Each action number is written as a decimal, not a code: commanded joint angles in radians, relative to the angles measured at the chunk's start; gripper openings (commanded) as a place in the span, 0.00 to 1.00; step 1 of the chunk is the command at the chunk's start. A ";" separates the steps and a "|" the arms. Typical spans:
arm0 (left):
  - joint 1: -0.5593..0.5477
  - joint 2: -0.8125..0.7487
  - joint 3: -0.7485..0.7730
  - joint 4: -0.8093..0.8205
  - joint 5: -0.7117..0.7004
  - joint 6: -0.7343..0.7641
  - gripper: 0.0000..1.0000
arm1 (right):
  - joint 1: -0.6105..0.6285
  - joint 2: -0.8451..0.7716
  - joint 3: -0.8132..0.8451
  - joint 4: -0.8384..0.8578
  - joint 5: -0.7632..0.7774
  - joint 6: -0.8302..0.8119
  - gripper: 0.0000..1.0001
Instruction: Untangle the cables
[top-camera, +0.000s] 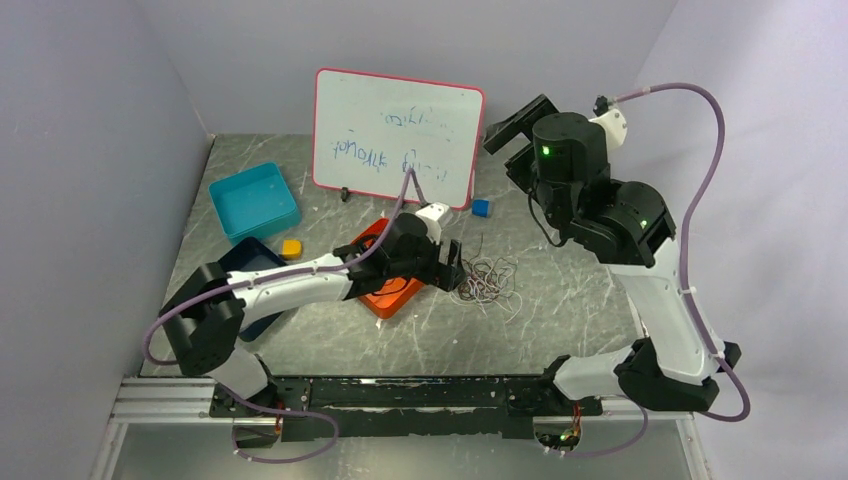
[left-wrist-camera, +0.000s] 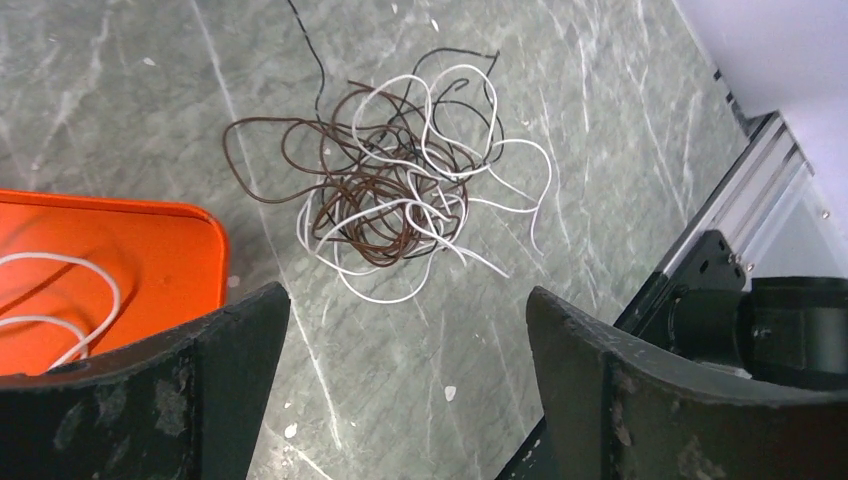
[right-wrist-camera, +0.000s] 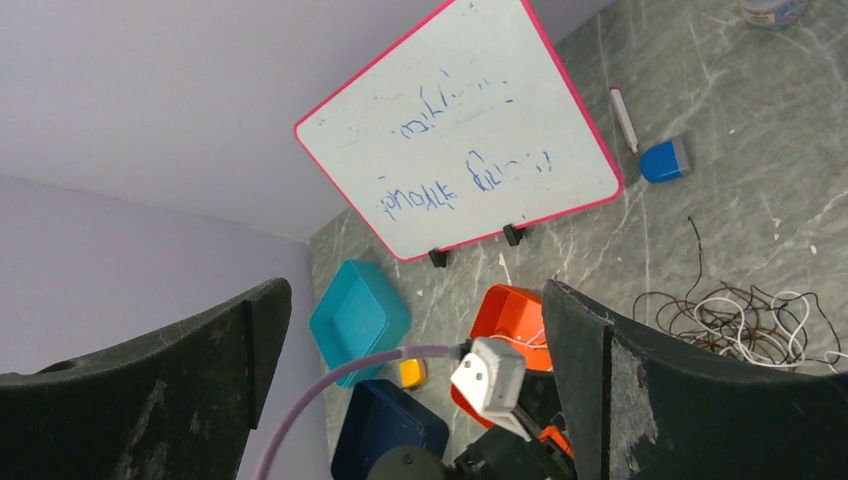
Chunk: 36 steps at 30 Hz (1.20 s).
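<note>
The cables (top-camera: 487, 281) lie in one tangled heap of thin white, dark brown and black wires on the grey table. The left wrist view shows the heap (left-wrist-camera: 395, 190) close up, and it also shows at the right edge of the right wrist view (right-wrist-camera: 740, 320). My left gripper (top-camera: 452, 268) is open and empty, just left of the heap, above the table. One white wire (left-wrist-camera: 60, 300) lies in the orange tray (left-wrist-camera: 150, 260). My right gripper (top-camera: 512, 125) is open and empty, held high at the back, far from the cables.
A whiteboard (top-camera: 397, 135) stands at the back. A teal bin (top-camera: 253, 200), a dark blue bin (top-camera: 250, 262) and a small yellow block (top-camera: 291, 248) are at the left. A blue block (top-camera: 482, 208) and a marker (right-wrist-camera: 624, 118) lie near the whiteboard.
</note>
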 joint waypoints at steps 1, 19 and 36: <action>-0.019 0.047 0.031 0.053 0.055 0.053 0.90 | -0.004 0.001 -0.005 0.012 -0.005 0.021 1.00; -0.019 0.140 0.092 0.045 0.075 0.250 0.70 | -0.004 -0.006 -0.030 0.032 0.007 0.034 1.00; 0.066 0.369 0.292 0.119 0.247 0.340 0.67 | -0.006 -0.225 -0.455 0.250 0.136 -0.078 1.00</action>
